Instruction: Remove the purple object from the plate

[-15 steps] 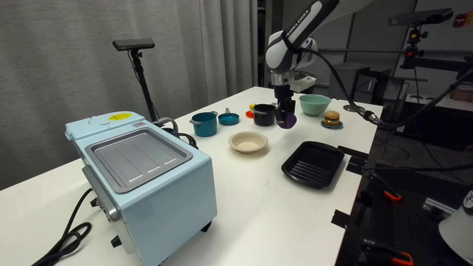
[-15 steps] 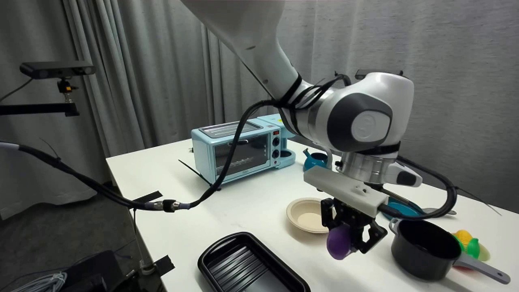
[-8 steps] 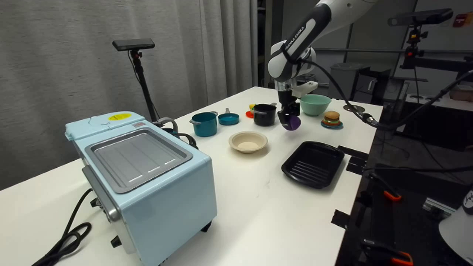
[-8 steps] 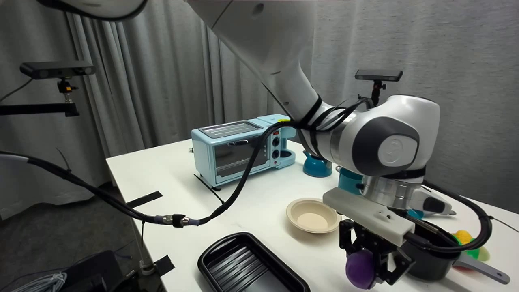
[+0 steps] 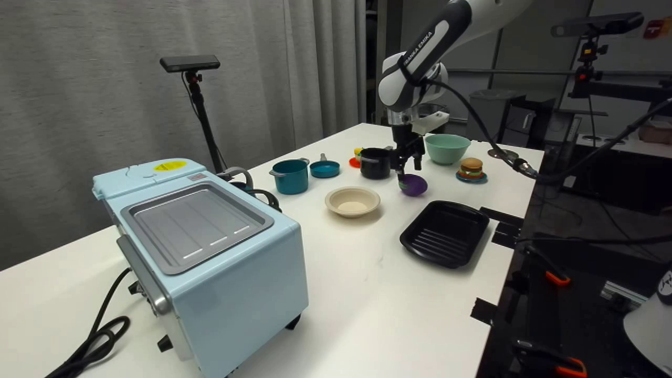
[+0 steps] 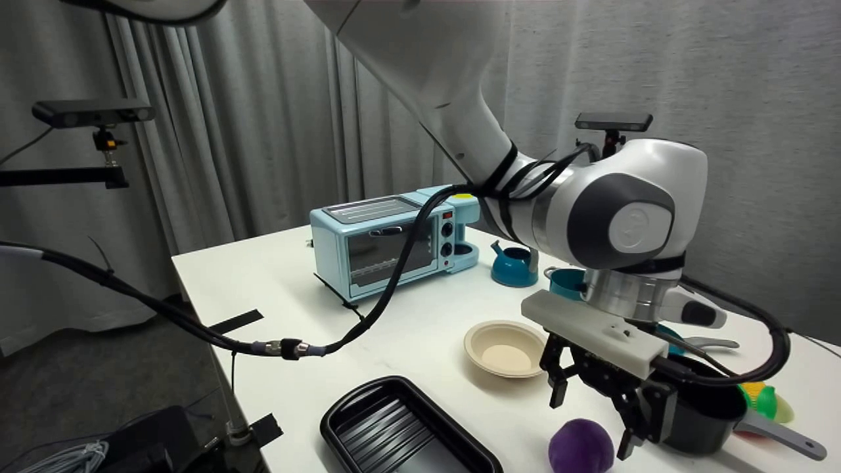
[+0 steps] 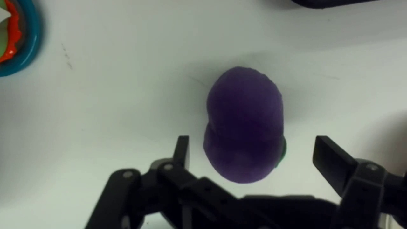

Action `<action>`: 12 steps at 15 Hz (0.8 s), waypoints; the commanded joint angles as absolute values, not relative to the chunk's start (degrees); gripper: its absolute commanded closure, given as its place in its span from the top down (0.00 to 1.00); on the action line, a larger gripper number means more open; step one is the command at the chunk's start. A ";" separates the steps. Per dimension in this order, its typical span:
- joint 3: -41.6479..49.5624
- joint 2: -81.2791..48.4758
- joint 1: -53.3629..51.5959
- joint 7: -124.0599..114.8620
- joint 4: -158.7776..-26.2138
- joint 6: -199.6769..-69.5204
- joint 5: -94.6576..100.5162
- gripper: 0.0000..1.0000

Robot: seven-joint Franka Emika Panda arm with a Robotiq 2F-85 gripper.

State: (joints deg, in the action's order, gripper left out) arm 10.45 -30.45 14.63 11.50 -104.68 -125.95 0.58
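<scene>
The purple object [image 7: 244,127], a rounded lump with a bit of green at one side, rests on the white table, off the plate. In both exterior views the cream plate [image 5: 352,202] stands apart from it, with nothing in it. My gripper [image 7: 251,141] hangs just above the purple object, jaws spread wide. In the wrist view, a gap shows between the lump and each of the fingers [image 7: 182,151]. An exterior view has the purple object [image 6: 581,448] low in the picture, below the open gripper [image 6: 590,424].
A black ridged tray [image 5: 446,233] lies near the purple object. Behind the gripper stands a black pot [image 5: 375,163]. A green bowl [image 5: 447,148] and a toy burger [image 5: 471,168] on a teal dish are close by. The blue toaster oven [image 5: 236,262] occupies the table's other end.
The gripper held the purple object clear of the plate, then opened. The object now sits on the table, and the gripper has stayed at about the same height.
</scene>
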 commanded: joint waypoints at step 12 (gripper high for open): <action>8.88 -22.76 14.00 11.35 -108.57 -125.76 0.66 1.00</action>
